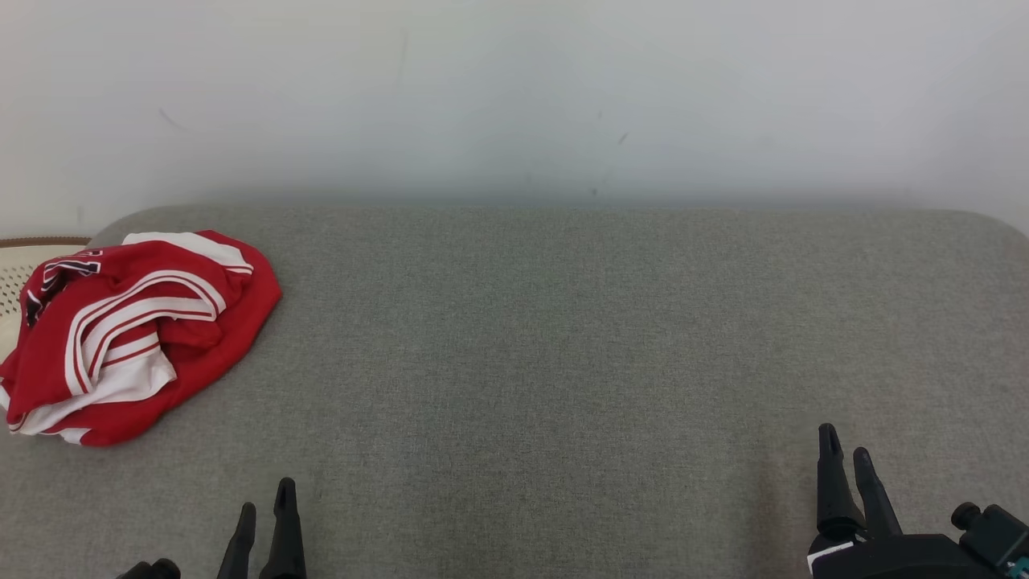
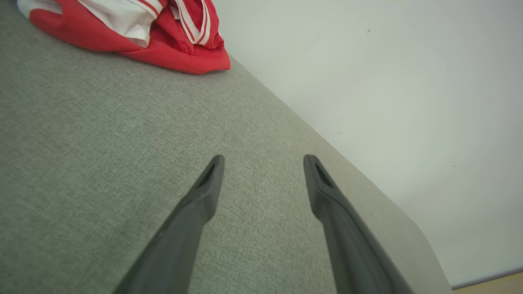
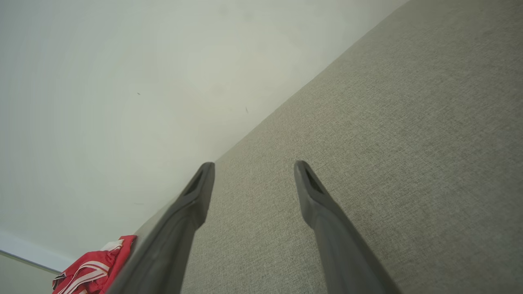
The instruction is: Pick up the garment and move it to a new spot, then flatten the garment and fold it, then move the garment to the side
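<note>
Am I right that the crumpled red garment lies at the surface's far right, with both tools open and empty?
No: the head view shows the garment at the surface's far left; the left tool and right tool are open and empty.

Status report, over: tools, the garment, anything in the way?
Both open, empty: left tool, right tool. Crumpled red garment at far left, untouched. Only bare grey surface between left tool and garment.

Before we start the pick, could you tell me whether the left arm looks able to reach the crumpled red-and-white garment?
Probably yes. The crumpled red-and-white garment lies at the left of the grey fabric surface, ahead of the open left gripper, with only bare fabric between them.
</note>
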